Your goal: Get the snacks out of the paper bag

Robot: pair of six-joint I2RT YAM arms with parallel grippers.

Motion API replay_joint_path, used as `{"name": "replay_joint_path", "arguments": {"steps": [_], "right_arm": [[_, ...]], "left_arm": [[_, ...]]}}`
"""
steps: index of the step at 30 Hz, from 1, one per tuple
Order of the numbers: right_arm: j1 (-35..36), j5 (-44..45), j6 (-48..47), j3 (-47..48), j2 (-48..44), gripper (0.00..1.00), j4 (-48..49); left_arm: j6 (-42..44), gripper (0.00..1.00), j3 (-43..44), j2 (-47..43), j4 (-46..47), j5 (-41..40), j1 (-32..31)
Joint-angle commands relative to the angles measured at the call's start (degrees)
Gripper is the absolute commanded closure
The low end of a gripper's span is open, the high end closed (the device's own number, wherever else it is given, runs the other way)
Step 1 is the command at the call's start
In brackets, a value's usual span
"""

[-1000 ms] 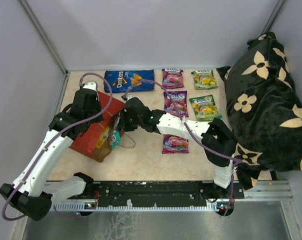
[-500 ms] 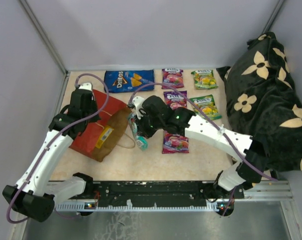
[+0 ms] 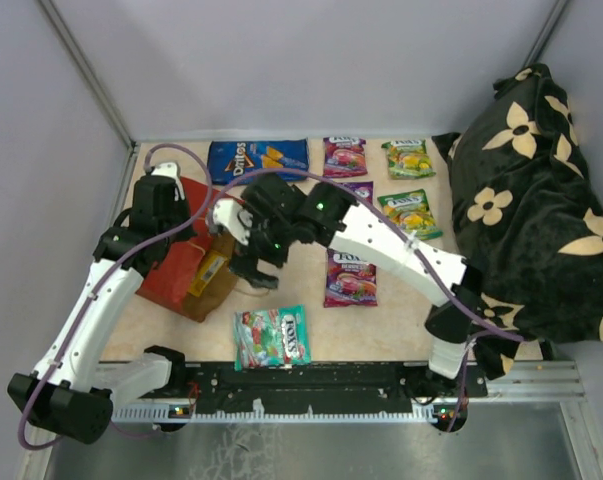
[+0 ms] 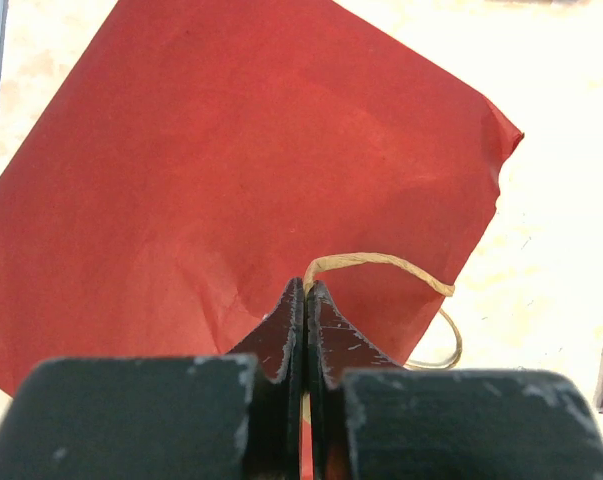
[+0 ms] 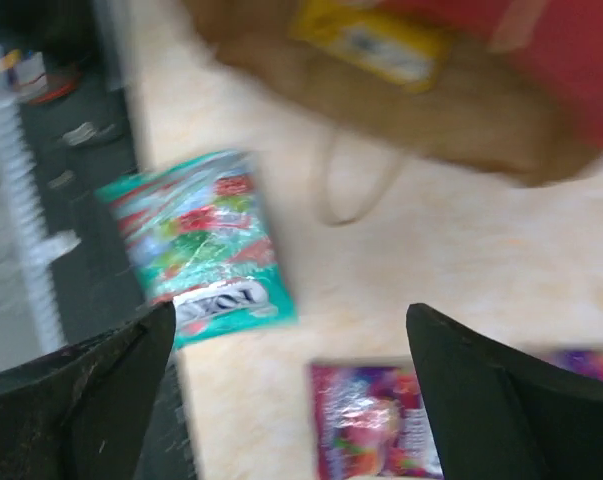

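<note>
Top view: the red bag (image 3: 176, 280) is lying on its side at the left of the table (image 3: 391, 330), brown mouth facing right, with one yellow packet (image 3: 209, 272) lying inside. Outside it are lying one Doritos bag (image 3: 259, 158), three purple packets (image 3: 344, 156), two green packets (image 3: 408, 158) and one teal packet (image 3: 271, 337) near the front edge. One flowered cloth (image 3: 526, 220) is sitting at the right.

Left wrist: only this view is showing the left gripper (image 4: 306, 285) with jaws pressed together, pinching the bag's handle loop (image 4: 381, 262).

Right wrist: blurred. The right gripper (image 5: 291, 310) is hanging with jaws spread wide and empty above the teal packet.
</note>
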Motion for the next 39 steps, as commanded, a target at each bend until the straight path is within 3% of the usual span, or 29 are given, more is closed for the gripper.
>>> {"name": "replay_joint_path", "arguments": {"steps": [1, 2, 3, 5, 7, 12, 16, 22, 33, 39], "right_arm": [[-3.9, 33.7, 6.8, 14.3, 5.6, 0.01, 8.2], [-4.6, 41.4, 11.9, 11.2, 3.1, 0.01, 16.3], [-4.9, 42.9, 15.6, 3.3, -1.5, 0.01, 24.7], [-4.9, 34.3, 21.1, -18.9, -15.2, 0.01, 45.6], [-5.4, 25.0, 29.7, -37.5, -27.1, 0.01, 59.4], [-5.3, 10.5, 42.6, -58.1, -33.7, 0.17, 59.9], [-3.1, 7.2, 51.1, -71.1, -36.9, 0.20, 63.8], [-2.3, 8.5, 55.7, -79.5, -34.6, 0.26, 69.9], [-2.3, 6.3, 56.4, -80.9, -17.6, 0.40, 85.4], [-2.3, 10.6, 57.0, -82.5, -14.2, 0.37, 88.7]], "left_arm": [[1.1, 1.00, -0.3, -1.4, 1.2, 0.7, 0.7], [1.1, 1.00, -0.2, -1.6, 0.9, 0.7, 0.8], [1.2, 1.00, -0.2, -1.8, 0.8, 0.7, 0.9], [1.4, 1.00, -0.6, -2.4, 0.9, 0.8, 1.0], [1.3, 1.00, -1.0, -2.8, 0.7, 1.5, 1.1], [1.2, 1.00, -2.9, -2.8, 1.5, 4.6, 1.1], [1.1, 1.00, -5.2, -2.0, 2.8, 6.4, 1.1], [0.8, 1.00, -7.1, -0.8, 3.8, 9.0, 1.1], [2.1, 1.00, -6.0, -2.1, 2.4, 9.1, 1.1], [2.4, 1.00, -5.1, -3.4, 1.4, 8.9, 1.1]]}}
